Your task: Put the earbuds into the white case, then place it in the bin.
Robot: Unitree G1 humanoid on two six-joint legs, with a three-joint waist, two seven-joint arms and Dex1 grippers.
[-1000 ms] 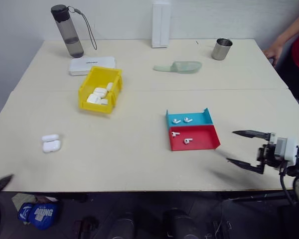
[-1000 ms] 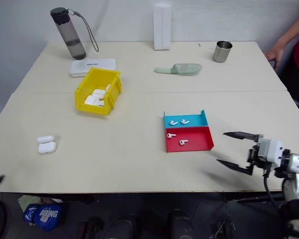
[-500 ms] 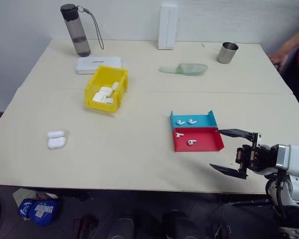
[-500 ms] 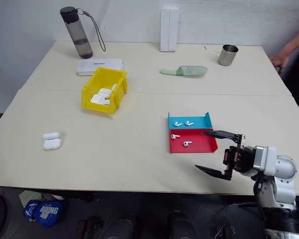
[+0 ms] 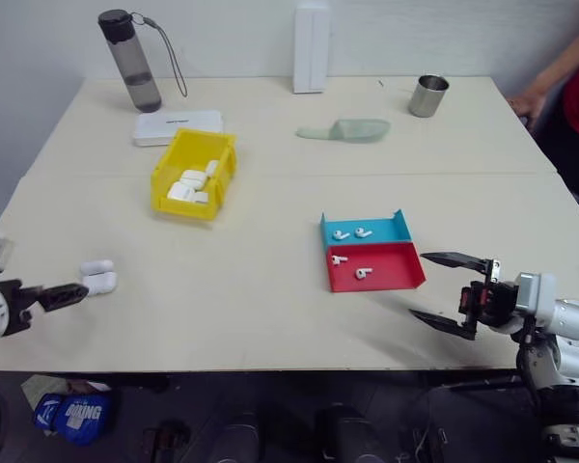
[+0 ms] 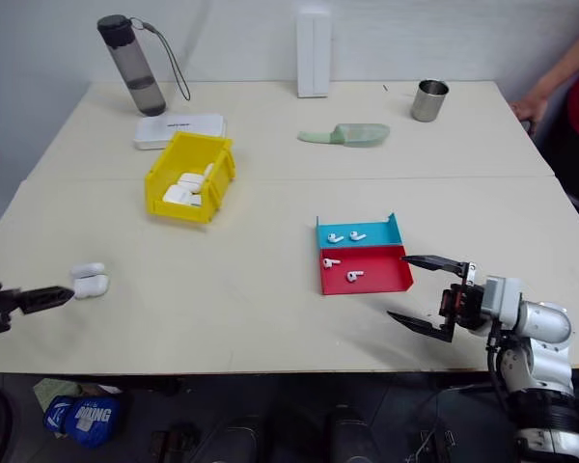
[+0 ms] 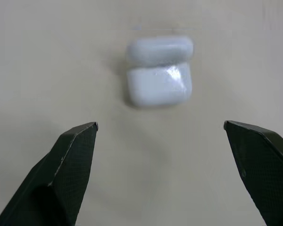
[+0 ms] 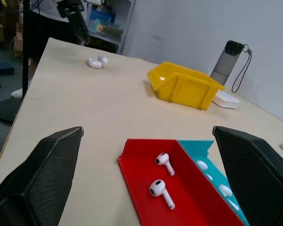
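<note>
Bright yellow plastic open-top bin [image 5: 194, 175] at far left of cream table [image 5: 270, 318], already holding white cases. Near left edge, small glossy white pebble-shaped case [image 7: 159, 71], lid hinged open, long axis crosswise to left gripper [image 7: 160, 136], spread wide and empty just short of it. Right gripper [image 5: 446, 290], likewise spread, beside red-and-blue tray [image 5: 372, 253] of tiny white stemmed earbuds [image 8: 161, 184]. Risk: case skidding sideways under an off-centre pinch.

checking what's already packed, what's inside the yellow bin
Several white cases lie piled inside the yellow bin. The near wall hides the bottom of the pile, so the exact count and anything beneath them cannot be seen.
</note>
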